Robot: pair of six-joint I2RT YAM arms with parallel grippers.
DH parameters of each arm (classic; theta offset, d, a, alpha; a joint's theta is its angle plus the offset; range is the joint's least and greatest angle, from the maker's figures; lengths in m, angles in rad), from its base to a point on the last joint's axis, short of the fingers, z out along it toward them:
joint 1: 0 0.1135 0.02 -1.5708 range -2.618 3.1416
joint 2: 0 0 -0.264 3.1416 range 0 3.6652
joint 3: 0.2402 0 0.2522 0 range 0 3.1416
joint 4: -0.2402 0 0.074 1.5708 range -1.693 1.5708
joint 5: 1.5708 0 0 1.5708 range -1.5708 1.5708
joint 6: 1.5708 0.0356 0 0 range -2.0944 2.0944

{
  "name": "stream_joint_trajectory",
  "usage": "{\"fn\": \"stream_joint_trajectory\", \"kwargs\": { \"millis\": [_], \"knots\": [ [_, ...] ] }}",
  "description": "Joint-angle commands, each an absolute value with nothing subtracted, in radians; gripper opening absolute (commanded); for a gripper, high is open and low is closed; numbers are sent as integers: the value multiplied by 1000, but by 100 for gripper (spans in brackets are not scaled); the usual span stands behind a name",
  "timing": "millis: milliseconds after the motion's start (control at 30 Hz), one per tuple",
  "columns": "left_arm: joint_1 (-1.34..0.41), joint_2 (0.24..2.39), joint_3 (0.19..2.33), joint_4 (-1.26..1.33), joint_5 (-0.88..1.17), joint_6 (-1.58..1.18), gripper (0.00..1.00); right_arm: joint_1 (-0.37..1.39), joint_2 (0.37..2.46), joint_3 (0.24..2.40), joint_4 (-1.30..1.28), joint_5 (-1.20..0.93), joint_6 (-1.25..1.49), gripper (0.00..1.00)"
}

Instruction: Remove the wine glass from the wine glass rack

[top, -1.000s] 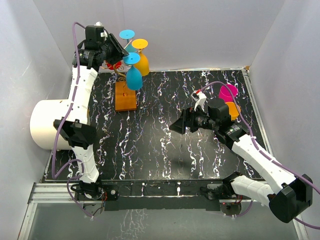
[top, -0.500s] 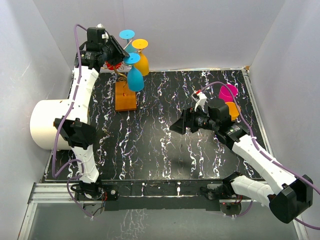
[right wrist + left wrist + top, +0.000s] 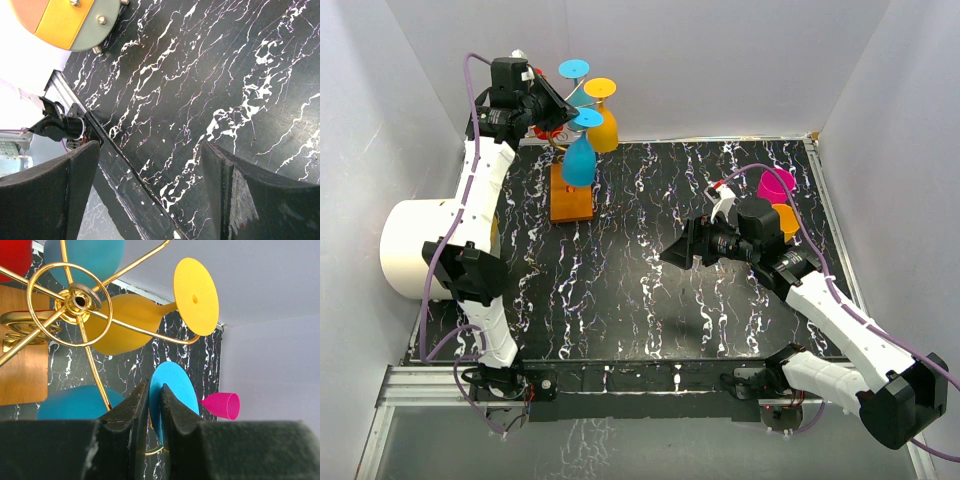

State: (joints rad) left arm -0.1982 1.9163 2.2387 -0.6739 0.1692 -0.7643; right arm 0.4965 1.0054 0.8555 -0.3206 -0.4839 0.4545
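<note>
The wine glass rack [image 3: 571, 195], gold wire on an orange-brown wooden base, stands at the back left with several upside-down glasses on it. My left gripper [image 3: 563, 112] is shut on the round foot of a blue wine glass [image 3: 578, 162] that hangs from a scroll arm. In the left wrist view its jaws [image 3: 155, 395] pinch the edge of that blue foot [image 3: 176, 385], beside the rack's hub [image 3: 80, 301]. My right gripper [image 3: 672, 256] hovers open over the middle of the table, and the right wrist view shows nothing in the gripper [image 3: 150, 167].
A yellow glass [image 3: 603, 125], a second blue glass [image 3: 573, 69] and a red one [image 3: 15, 257] also hang on the rack. A pink cup [image 3: 776, 185] and an orange cup [image 3: 787, 218] sit at the right. A large white cylinder [image 3: 420, 245] lies at the left edge.
My left gripper's jaws have closed onto the blue glass's foot, and the glass's bowl has swung slightly left. The right arm has stayed still.
</note>
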Motion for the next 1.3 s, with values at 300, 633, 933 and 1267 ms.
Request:
{"fn": "stream_joint_trajectory", "kwargs": {
  "millis": [300,633,933,1267],
  "knots": [
    [-144,1750,2057,-507,283,-894,0,494,971,881,-295,-469,465,81],
    [-116,1730,1992,-419,420,-980,0,494,978,876,-288,-469,469,81],
    [-77,1669,1907,-376,440,-1007,0,494,970,873,-281,-470,473,82],
    [-18,1636,1857,-332,486,-1039,0,494,972,861,-269,-474,479,83]
  ]
}}
